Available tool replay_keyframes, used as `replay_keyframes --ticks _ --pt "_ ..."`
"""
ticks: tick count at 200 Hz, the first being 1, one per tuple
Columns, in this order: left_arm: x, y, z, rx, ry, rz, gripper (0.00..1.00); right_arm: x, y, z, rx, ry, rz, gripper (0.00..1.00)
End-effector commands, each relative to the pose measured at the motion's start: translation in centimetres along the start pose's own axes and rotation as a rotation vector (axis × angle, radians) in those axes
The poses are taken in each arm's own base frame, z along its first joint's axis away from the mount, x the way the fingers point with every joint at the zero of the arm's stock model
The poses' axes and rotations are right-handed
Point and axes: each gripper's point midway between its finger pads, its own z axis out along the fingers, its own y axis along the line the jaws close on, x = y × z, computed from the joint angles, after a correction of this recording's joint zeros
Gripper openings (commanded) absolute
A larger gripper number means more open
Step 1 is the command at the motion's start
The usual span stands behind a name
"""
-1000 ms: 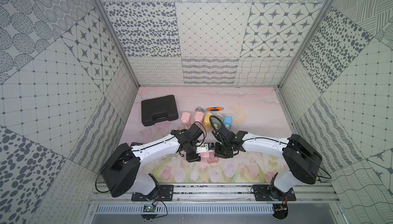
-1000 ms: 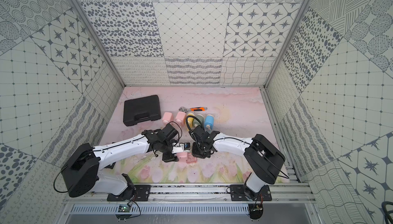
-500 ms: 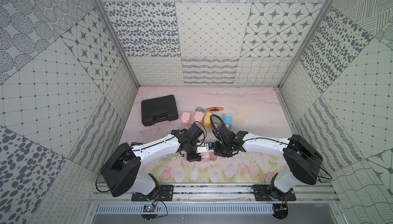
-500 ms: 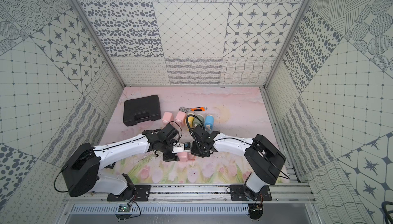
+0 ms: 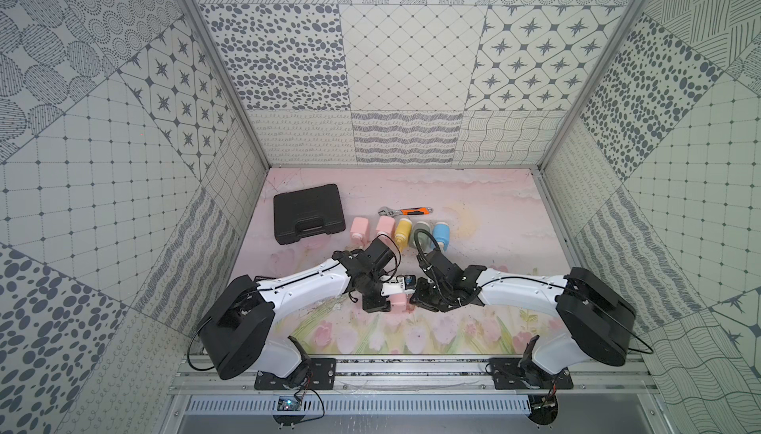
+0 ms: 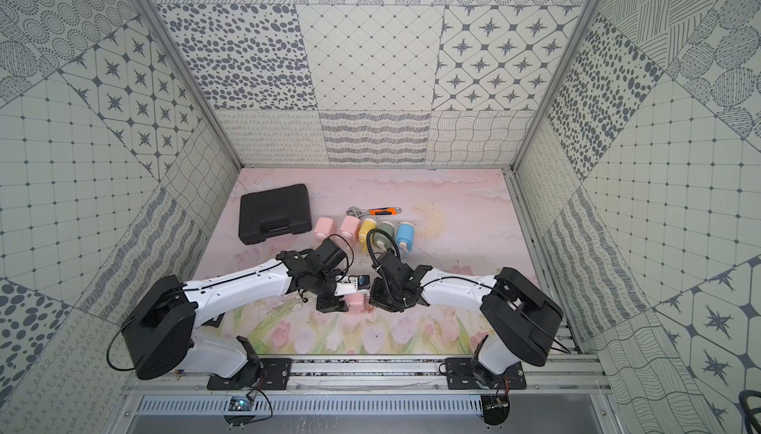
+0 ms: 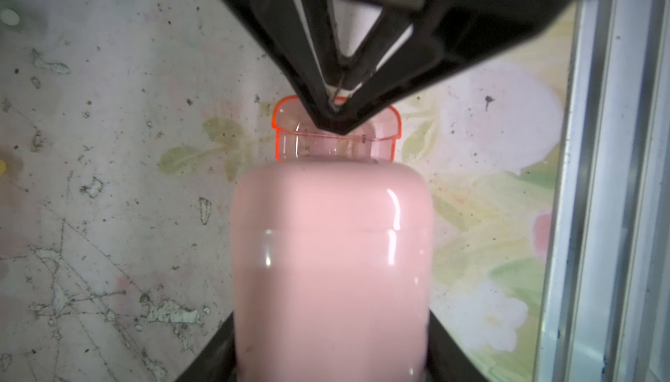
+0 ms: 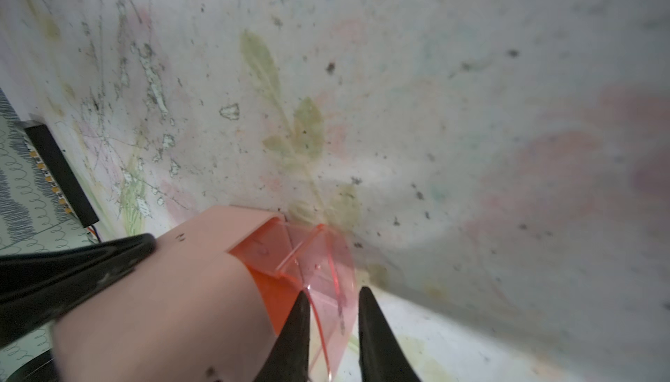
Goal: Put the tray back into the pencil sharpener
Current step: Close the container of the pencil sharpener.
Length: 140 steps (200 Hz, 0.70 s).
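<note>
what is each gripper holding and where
Left gripper clamps the pencil sharpener by its sides; right gripper straddles the front lip of the tray, grip unclear.

Nothing here can be read as text, label, brand, number or sign. The pink pencil sharpener (image 7: 331, 271) has a plain glossy shell in both wrist views. Its clear orange tray (image 8: 290, 253) carries only a couple of faint marks, too blurred to make out. Just behind the pencil sharpener in both top views sits a small blue-lit panel (image 5: 409, 281) (image 6: 362, 281), too small to read. Farther behind the pencil sharpener, the black case (image 5: 309, 213), the row of coloured bottles (image 5: 403, 228) and the orange-handled wrench (image 5: 414, 211) are also too small for any lettering to be told.
</note>
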Motion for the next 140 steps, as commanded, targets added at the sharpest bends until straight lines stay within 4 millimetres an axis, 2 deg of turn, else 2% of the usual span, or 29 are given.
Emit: replay_keyframes --ticks 1,24,40,70,105,140 --pt "-0.6 0.2 0.2 0.000 -0.024 -0.014 0.43 -1.6 -0.1 -2.5 -0.061 -0.094 0.058 0.29" --pt "-0.7 0.6 0.3 -0.015 -0.023 -0.023 0.40 -1.4 -2.0 -2.7 -0.014 -0.106 0.077 0.24" --pt "-0.8 0.7 0.4 -0.022 -0.022 -0.031 0.39 -1.1 -2.0 -1.8 -0.009 -0.080 0.066 0.19" --pt "-1.1 0.9 0.4 -0.031 -0.023 -0.044 0.39 -0.6 -0.2 -0.2 -0.035 -0.040 0.032 0.15" --pt "-1.4 1.1 0.7 -0.039 -0.032 -0.070 0.38 -0.4 2.3 1.3 -0.158 0.000 0.027 0.14" --pt "-1.5 1.4 0.8 -0.054 -0.030 -0.108 0.37 -0.8 3.4 1.3 -0.258 0.019 0.030 0.15"
